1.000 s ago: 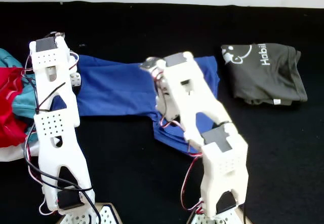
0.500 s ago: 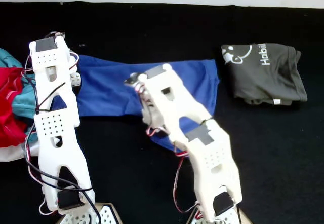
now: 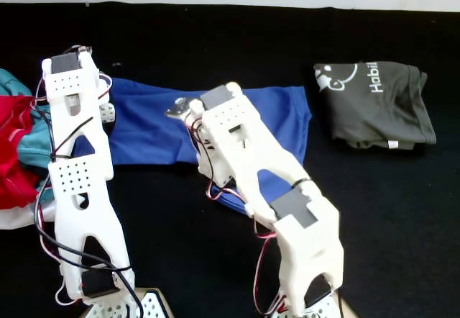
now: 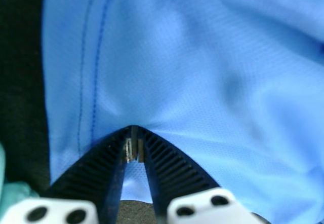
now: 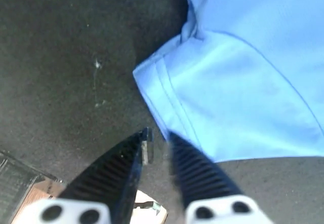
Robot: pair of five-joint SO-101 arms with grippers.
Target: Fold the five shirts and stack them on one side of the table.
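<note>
One blue shirt [image 3: 151, 127] lies spread flat near the middle of the black table [image 3: 215, 37]. It is a smooth, fine-knit cloth with stitched hems. Its long side runs across the table, and a flap of it hangs toward the arms' bases under the right arm.

One dark shirt [image 3: 377, 106] with a white print sits folded into a neat block on the right side of the table, well apart from the blue one.

At the left edge is a loose heap of a red shirt [image 3: 14, 145], a teal shirt [image 3: 11, 80] and a white cloth [image 3: 18, 217] under them, one of each that can be made out. All are crumpled and unfolded.

The left hand [image 4: 133, 145] is at the blue shirt's left end, beside the heap. Its fingers are pressed together on a small pucker of blue cloth [image 4: 202, 82].

The right hand [image 5: 158, 139] is low over the table, its fingers a narrow gap apart with nothing clamped between them. A hemmed corner of the blue shirt [image 5: 243, 92] lies just at its tips. In the high view this hand [image 3: 178, 107] is over the shirt's middle part.
</note>
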